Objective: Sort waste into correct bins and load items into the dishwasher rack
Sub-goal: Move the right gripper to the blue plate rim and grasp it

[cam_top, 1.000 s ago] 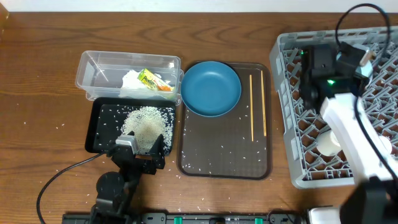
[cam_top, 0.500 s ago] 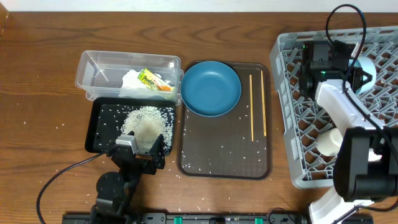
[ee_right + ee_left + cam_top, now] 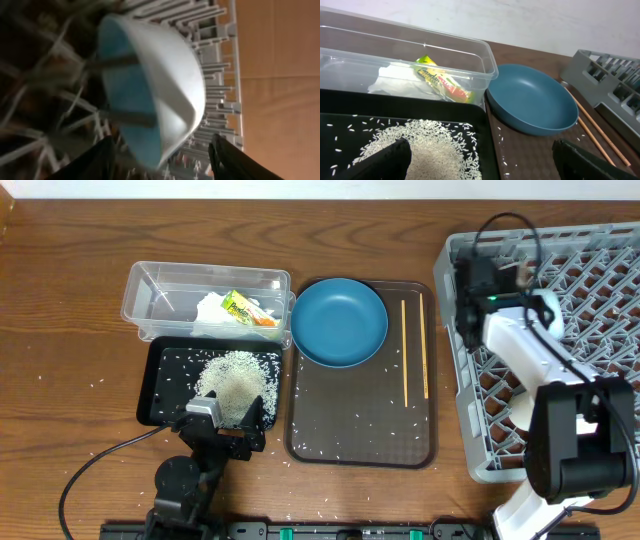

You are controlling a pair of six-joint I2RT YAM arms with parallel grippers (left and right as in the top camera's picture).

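Wooden table (image 3: 60, 300) carries the grey dishwasher rack (image 3: 605, 275) at the right, the brown serving tray (image 3: 360, 420) mid-table, the clear tub (image 3: 165, 285) and black tray (image 3: 148, 385) at the left. The blue plate (image 3: 340, 320) and chopsticks (image 3: 405, 350) lie apart on the serving tray, a rice heap (image 3: 235, 380) sits in the black tray, tissue (image 3: 212, 310) and wrapper (image 3: 240, 308) in the tub. A white bowl (image 3: 165, 85) stands on edge in the rack before the right claw (image 3: 164, 145), spread wide and empty; the left claw (image 3: 482, 150), likewise wide and empty, hangs over the black tray's near edge.
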